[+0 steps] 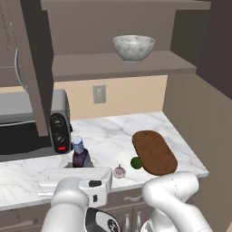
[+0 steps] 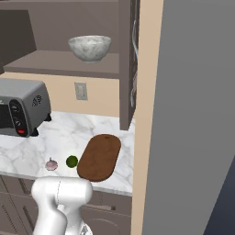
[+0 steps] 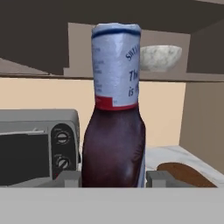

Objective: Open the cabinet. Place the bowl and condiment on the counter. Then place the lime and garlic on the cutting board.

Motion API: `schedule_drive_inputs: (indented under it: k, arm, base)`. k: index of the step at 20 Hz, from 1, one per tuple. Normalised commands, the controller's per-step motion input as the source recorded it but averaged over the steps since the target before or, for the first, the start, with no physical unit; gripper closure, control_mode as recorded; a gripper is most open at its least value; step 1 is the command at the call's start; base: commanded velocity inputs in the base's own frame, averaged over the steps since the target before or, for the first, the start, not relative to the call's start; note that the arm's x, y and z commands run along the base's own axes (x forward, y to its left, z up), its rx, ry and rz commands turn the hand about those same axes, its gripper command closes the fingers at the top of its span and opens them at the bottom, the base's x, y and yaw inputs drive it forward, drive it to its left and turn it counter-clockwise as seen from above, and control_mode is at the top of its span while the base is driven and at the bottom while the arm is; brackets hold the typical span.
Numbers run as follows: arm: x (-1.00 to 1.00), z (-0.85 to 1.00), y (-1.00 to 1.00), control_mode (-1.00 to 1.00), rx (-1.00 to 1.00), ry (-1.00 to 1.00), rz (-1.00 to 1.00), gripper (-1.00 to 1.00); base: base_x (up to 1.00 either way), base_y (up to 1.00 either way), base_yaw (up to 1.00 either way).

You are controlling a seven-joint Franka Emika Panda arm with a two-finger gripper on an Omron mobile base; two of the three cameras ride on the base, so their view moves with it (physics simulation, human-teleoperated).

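The small dark brown-purple glass-look bottle [image 3: 114,131], with narrow neck, pale printed label and blue cap, is seen upright between the two dark fingertips of the pincer [image 3: 114,178], which is clenched on its lower body. In the left base view the bottle [image 1: 80,155] is held above the front of the white, grey-veined marble tabletop [image 1: 104,131], just ahead of the white hand.

The wide, round, speckled grey-white stone-look bowl [image 1: 133,47] rests on the shelf of the dark grey-brown panelled wall cabinet [image 1: 118,65], whose doors stand open; one door edge hangs down at the 9 o'clock side of the bowl.

The flat oval reddish-brown wooden cutting board [image 1: 154,152] lies on the tabletop at 3 o'clock from the bottle. The small round dark green lime [image 1: 136,162] touches the board's near-left edge. The small pinkish-white garlic bulb [image 1: 119,171] with pointed tip sits just beside the lime, between it and the bottle.

A grey metal toaster oven [image 1: 34,124] with dark control panel, two knobs and a red button occupies the tabletop at 10 o'clock from the bottle. A pale wall socket [image 1: 99,94] is mounted on the beige backsplash.
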Motion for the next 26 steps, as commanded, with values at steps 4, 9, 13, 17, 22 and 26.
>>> schedule_drive_inputs:
  k: [4,9,13,17,22,26]
  arm:
    - [0.3,-0.08,0.48,-1.0,0.0,0.0,0.0,1.0]
    - [0.24,-0.2,0.26,-1.0,0.0,0.0,0.0,1.0]
    - [0.1,-0.33,0.0,-1.0,0.0,0.0,0.0,1.0]
    - [0.07,-0.26,0.0,-1.0,0.01,-0.01,0.0,1.0]
    - [0.28,-0.01,0.06,-1.0,0.05,0.0,0.0,1.0]
    - [0.4,-0.03,0.16,-1.0,0.04,0.0,0.0,1.0]
  base:
    - [0.0,0.0,0.0]
    - [0.0,0.0,0.0]
    - [0.0,0.0,0.0]
    - [0.0,0.0,0.0]
    - [0.0,0.0,0.0]
    - [0.0,0.0,0.0]
